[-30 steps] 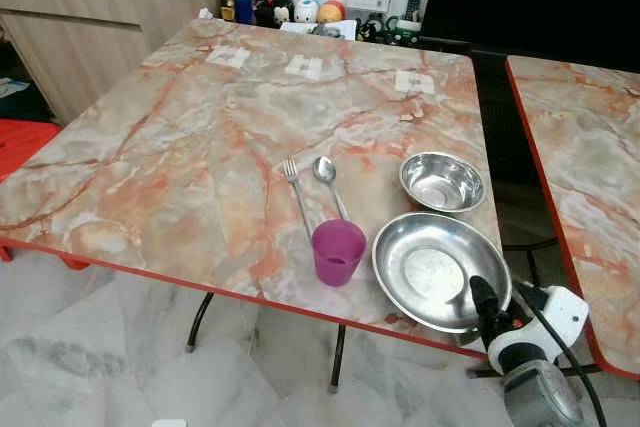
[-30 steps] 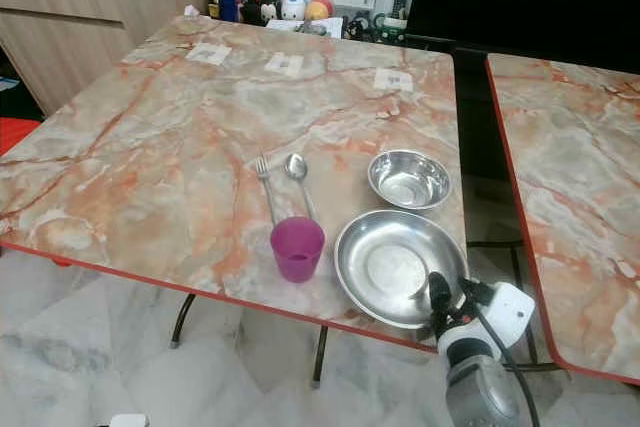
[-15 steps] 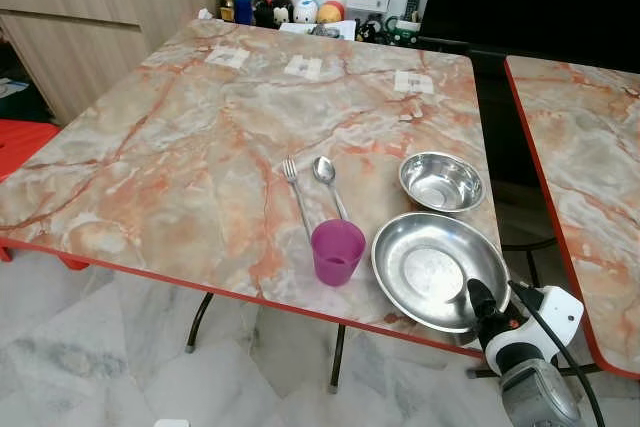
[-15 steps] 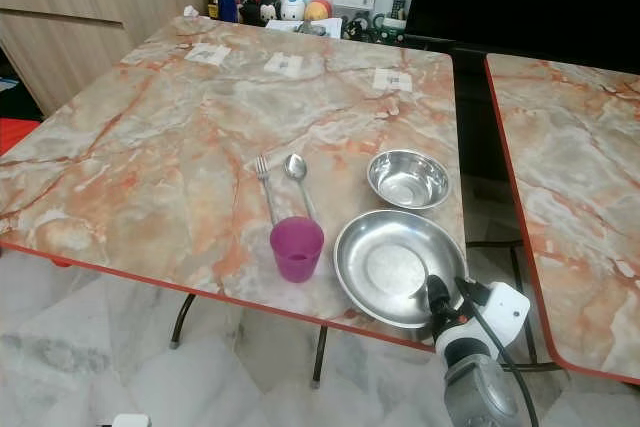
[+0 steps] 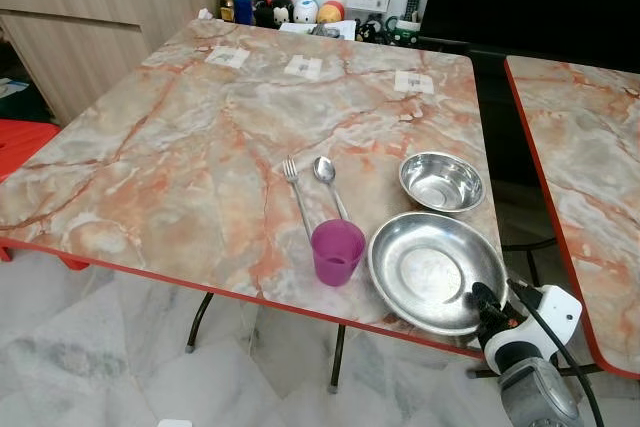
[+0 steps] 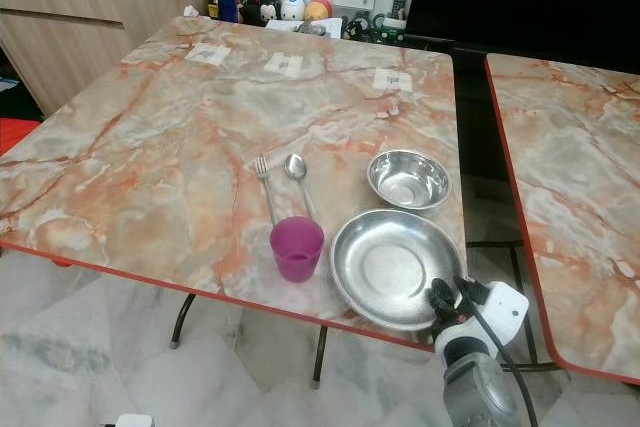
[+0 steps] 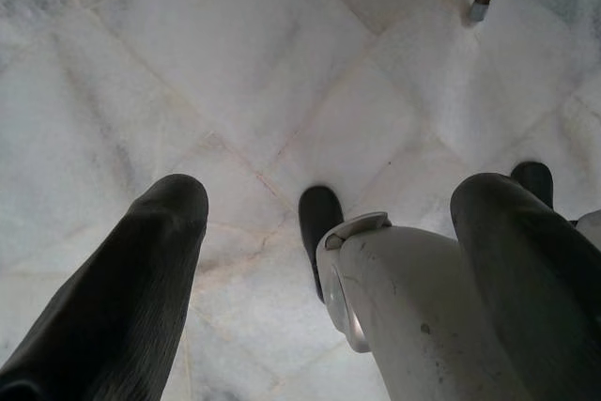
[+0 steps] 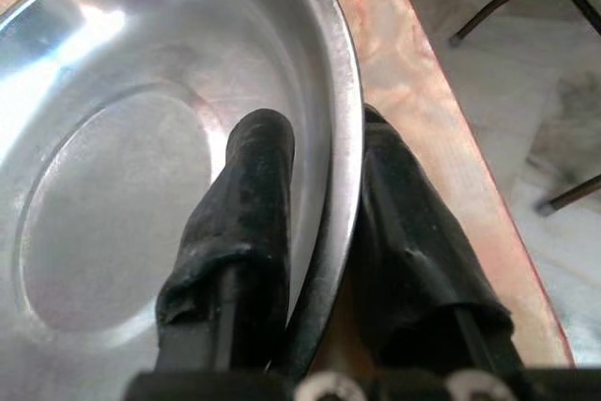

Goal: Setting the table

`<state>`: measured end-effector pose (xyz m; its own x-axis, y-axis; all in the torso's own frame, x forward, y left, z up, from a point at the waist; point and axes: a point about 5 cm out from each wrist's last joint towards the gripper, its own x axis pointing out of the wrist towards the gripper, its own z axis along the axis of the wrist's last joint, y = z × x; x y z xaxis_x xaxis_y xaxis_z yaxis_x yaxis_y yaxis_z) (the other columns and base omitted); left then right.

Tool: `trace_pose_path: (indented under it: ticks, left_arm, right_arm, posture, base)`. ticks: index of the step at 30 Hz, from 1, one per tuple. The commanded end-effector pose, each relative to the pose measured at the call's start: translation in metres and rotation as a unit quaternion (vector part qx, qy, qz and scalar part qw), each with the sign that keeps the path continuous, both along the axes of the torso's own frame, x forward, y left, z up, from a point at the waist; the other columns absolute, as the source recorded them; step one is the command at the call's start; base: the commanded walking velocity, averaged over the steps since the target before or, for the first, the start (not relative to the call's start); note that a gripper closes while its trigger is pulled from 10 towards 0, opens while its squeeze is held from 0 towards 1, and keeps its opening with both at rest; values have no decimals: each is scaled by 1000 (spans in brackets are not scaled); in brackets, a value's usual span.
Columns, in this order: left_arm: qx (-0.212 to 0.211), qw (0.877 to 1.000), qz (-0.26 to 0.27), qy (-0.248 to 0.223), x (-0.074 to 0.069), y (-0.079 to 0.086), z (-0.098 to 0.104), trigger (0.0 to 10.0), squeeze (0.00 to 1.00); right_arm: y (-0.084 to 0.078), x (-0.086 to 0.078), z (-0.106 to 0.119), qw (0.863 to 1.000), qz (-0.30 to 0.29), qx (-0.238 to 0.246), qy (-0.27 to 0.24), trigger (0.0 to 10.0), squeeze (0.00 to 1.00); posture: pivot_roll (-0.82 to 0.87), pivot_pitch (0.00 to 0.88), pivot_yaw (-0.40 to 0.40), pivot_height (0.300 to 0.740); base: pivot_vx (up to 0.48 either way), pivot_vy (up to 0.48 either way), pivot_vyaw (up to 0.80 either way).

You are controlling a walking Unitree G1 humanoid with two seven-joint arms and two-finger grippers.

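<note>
The right hand (image 8: 315, 232) pinches the near rim of the large steel plate (image 5: 432, 269), one finger inside the dish and one outside it. Compared with a second ago the plate has slid slightly toward the purple cup (image 5: 337, 252), closing the gap, so the hand seems to be nudging it into its place setting. It rests near the worktop (image 5: 200, 137) edge, with the small bowl (image 5: 441, 181) just behind and the fork (image 5: 295, 190) and spoon (image 5: 329, 181) beyond the cup. The left hand (image 7: 329, 260) hangs idle over the floor, fingers wide apart.
</note>
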<state>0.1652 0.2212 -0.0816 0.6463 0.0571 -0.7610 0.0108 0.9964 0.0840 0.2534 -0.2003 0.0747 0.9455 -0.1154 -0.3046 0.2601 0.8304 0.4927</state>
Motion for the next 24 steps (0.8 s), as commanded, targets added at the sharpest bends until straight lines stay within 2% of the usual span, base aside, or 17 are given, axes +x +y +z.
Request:
trace_pose_path:
  ticks: [1, 11, 18, 20, 22, 23, 24]
  left_arm:
    - [-2, 1000, -3, 13, -7, -1, -4, 10000, 0]
    - [-2, 1000, -5, 15, -7, -2, -4, 10000, 0]
    - [-2, 1000, -10, 17, -6, -3, -4, 10000, 0]
    - [-2, 1000, -12, 18, -6, -3, -4, 10000, 0]
    - [0, 1000, -13, 18, -7, -3, -4, 10000, 0]
    - [3, 1000, -15, 19, -7, -3, -4, 10000, 0]
    - [3, 1000, -15, 19, -7, -3, -4, 10000, 0]
  right_arm:
    - [-4, -4, -5, 1000, -8, -2, 14, 0, 0]
    - [-11, -20, -2, 999, -33, 4, 2, 0, 0]
    - [-24, -36, 11, 995, -91, 12, -47, 0, 0]
    - [-29, -39, 20, 990, -115, 17, -84, 0, 0]
    - [-32, -39, 25, 987, -123, 14, -99, 0, 0]
    - [-34, -38, 31, 984, -133, 15, -119, 1608, 0]
    - [-34, -38, 31, 984, -133, 15, -119, 1608, 0]
  posture:
    - [16, 125, -44, 740]
    - [10, 125, -45, 740]
    - [0, 122, -46, 740]
    - [-2, 121, -44, 740]
    - [-2, 121, -44, 740]
    - [-5, 118, -41, 740]
    - [-5, 118, -41, 740]
  base:
    - [0, 0, 0]
    - [0, 0, 0]
    - [0, 0, 0]
    - [0, 0, 0]
    - [0, 0, 0]
    - [0, 0, 0]
    - [0, 0, 0]
